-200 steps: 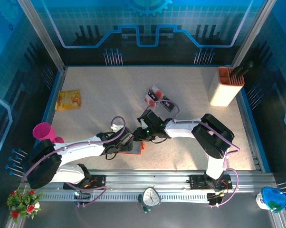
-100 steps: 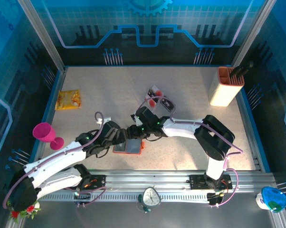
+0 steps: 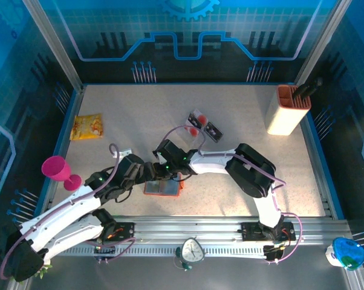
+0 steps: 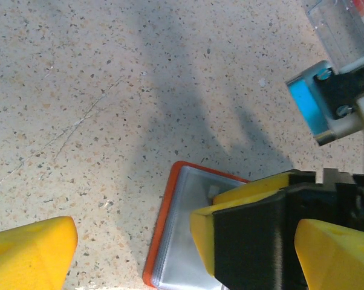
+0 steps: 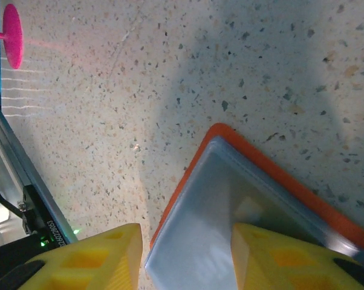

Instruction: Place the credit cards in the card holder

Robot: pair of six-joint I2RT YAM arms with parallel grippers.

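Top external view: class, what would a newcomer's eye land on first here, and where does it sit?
Both arms meet low at the near middle of the table, the left gripper and right gripper open over the orange-red card holder lying flat. Next comes the bright pink goblet at the left edge, then the tall cream-and-orange container in the far right corner.

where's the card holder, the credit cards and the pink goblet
card holder point(image 3: 162, 187), top external view, on its grey inner pocket
credit cards point(image 3: 198, 119), top external view, on the left card's face
pink goblet point(image 3: 54, 166), top external view, on the bowl
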